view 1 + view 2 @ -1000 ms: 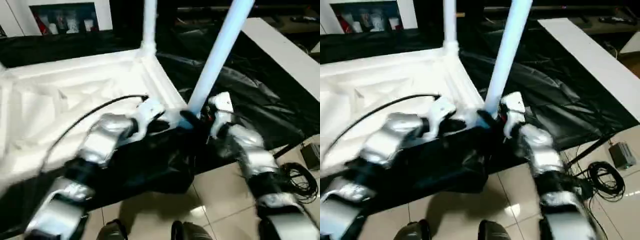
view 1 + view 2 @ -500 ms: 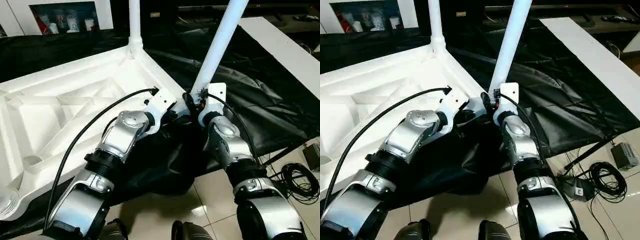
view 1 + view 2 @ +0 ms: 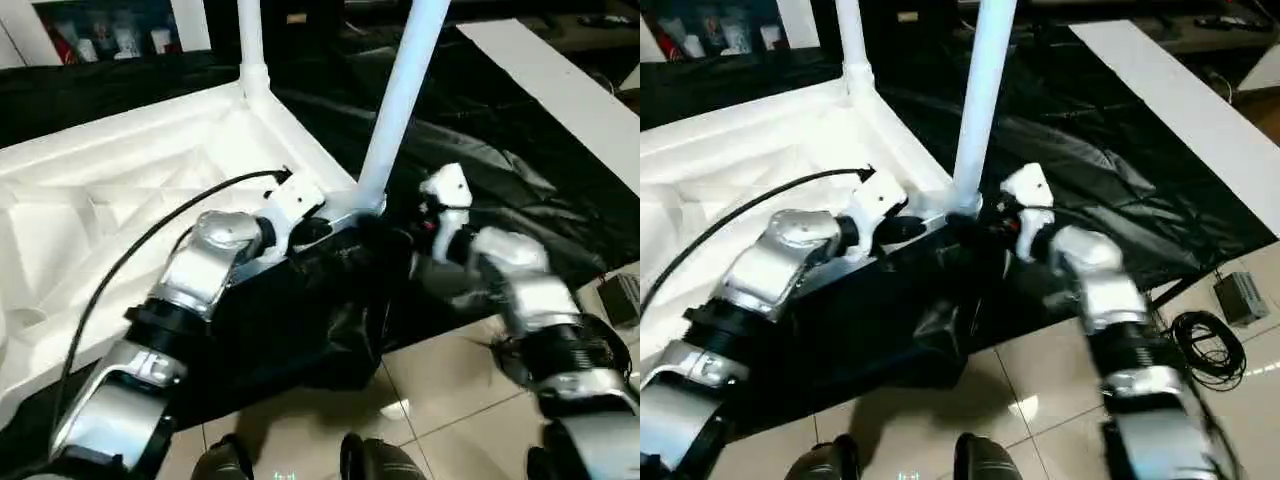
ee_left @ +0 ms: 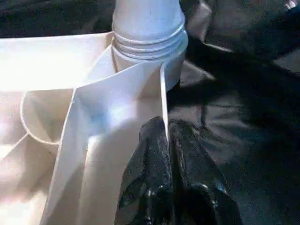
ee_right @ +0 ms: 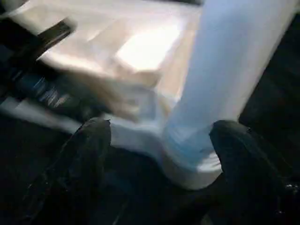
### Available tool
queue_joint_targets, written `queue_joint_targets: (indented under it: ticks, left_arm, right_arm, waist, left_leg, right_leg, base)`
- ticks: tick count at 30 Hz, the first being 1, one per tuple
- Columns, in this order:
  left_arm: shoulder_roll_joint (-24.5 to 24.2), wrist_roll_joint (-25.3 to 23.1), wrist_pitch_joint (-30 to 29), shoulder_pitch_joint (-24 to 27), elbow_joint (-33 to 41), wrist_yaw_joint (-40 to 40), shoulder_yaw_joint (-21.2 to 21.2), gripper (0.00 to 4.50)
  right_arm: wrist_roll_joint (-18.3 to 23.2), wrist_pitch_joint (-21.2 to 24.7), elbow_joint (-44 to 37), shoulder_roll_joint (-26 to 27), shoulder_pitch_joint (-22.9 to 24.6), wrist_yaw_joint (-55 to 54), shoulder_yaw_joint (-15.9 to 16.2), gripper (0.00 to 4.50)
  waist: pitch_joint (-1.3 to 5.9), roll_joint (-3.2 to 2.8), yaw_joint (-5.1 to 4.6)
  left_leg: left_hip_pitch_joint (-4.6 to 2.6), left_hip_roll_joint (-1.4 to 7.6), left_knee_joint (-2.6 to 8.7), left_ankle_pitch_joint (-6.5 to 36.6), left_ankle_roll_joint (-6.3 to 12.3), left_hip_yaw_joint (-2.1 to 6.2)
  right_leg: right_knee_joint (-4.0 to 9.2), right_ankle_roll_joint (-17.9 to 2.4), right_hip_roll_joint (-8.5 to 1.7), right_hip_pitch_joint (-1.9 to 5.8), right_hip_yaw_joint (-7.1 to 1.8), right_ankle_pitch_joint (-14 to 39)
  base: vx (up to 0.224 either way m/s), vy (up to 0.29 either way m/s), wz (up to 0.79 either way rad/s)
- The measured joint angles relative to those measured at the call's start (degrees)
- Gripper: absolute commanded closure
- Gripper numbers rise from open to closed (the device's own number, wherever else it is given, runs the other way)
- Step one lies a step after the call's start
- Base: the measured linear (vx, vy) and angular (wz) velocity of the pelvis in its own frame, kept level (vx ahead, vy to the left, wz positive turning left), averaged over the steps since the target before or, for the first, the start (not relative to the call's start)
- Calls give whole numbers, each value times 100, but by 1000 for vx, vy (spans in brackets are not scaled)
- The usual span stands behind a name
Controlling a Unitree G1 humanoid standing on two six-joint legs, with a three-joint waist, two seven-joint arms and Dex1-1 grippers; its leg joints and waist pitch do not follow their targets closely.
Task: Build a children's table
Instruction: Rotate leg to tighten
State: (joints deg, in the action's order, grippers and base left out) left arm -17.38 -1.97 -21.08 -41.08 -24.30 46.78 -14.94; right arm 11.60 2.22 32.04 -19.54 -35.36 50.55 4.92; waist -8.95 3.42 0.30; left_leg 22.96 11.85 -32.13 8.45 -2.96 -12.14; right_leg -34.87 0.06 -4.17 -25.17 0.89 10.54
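The large white plastic rectangular tabletop (image 3: 120,200) lies upside down, ribbed underside up, on a surface draped in black plastic sheeting (image 3: 480,170), with its near corner at the sheet's edge above the tiled floor (image 3: 430,390). Two long white tubular legs stand in its corner sockets: the far leg (image 3: 250,45) at the back corner, and the near leg (image 3: 400,100) at the corner just in front of you.

Your left gripper (image 4: 168,140) has its black fingers (image 4: 150,164) closed on the thin wall of the tabletop just beside the near socket, one on each side, holding it. Your right gripper (image 5: 159,136) has its fingers (image 5: 91,140) spread wide, one on each side of the near leg's flared base, clear of it, gripping nothing.

You look to be at the end of seating this second leg: its threaded collar (image 4: 147,40) sits down in the socket, and the leg stands close to upright. Whether it is fully home you cannot tell from here.

Next, judge the leg's fit before you leave it. If it leans or shows a gap, close the right fingers low on the tube and press or twist it home while the left steadies the corner. If it is sound, draw both arms back gently, so you do not knock it, and go for a third leg.
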Motion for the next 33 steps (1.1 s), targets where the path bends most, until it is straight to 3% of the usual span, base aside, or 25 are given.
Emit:
queue_joint_targets:
  ticks: [8, 11, 15, 26, 33]
  left_arm:
    - [-751, 446, 232, 461, 594, 1489, -162, 450]
    - [-802, 477, 250, 506, 699, 1745, -241, 450]
    - [-813, 503, 254, 531, 769, 1829, -287, 450]
    - [-871, 551, 254, 538, 771, 1878, -286, 450]
    - [-888, 561, 252, 567, 777, 1878, -282, 450]
  right_arm:
    - [-1, 135, -351, -394, 285, 838, 111, 86]
    - [2, 144, -445, -394, 291, 898, 200, 86]
    - [2, 148, -486, -403, 331, 1049, 289, 86]
    - [-14, 157, -481, -412, 390, 1169, 300, 182]
    - [-50, 79, -443, -387, 389, 1169, 320, 192]
  waist:
    - [-9, -16, 57]
    - [-10, -16, 149]
    - [-10, -16, 194]
    - [-9, -17, 173]
    - [-8, -15, 171]
  left_leg:
    - [2, 0, -13, 12, -17, -4]
    - [2, -2, -21, 18, -26, -7]
    - [3, -7, -26, 19, -24, -13]
    - [2, -4, -35, 3, 4, -13]
    - [1, -2, -46, 3, 4, -13]
  right_leg:
    - [-3, -5, -4, 1, -3, -1]
    - [-4, -10, -8, 6, -5, -4]
    - [-4, -11, -15, 9, -8, -4]
    - [-15, -11, -13, 8, -6, -4]
    - [-27, -11, -13, 9, -7, -5]
  base:
    - [0, 0, 0]
    - [0, 0, 0]
    - [0, 0, 0]
    - [0, 0, 0]
    - [0, 0, 0]
